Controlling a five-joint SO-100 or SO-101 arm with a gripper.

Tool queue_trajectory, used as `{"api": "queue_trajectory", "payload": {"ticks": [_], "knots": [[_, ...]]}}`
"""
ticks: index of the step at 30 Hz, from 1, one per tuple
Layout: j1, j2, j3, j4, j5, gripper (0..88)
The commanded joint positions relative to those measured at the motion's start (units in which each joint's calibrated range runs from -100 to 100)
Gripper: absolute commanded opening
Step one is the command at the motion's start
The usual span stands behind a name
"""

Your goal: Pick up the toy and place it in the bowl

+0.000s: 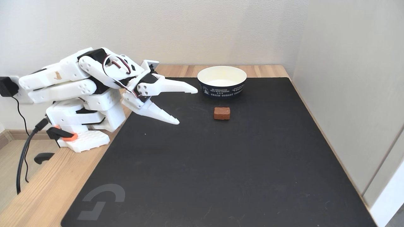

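While the black mat (221, 164) lies bare around them, the bowl (222, 82) sits at its far edge, the gripper (188, 106) hangs spread wide, and the toy (222, 113), just before the bowl, could skid away if nudged off-centre.

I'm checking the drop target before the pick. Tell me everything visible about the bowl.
The bowl is round and paper-like, cream-white inside and dark navy outside with white lettering and small emblems. It stands upright and looks empty, at the far edge of the black mat, just behind the toy. Nothing touches it but the mat.
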Motion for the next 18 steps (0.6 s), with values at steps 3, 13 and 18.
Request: {"api": "queue_trajectory", "payload": {"ticks": [3, 13, 18], "knots": [[-1.39, 6.67, -14.89, 6.98, -2.2, 40.7], [-4.82, 58.53, -60.22, 11.47, -3.82, 40.7], [-12.68, 88.96, -82.31, 12.99, -8.83, 40.7]]}}
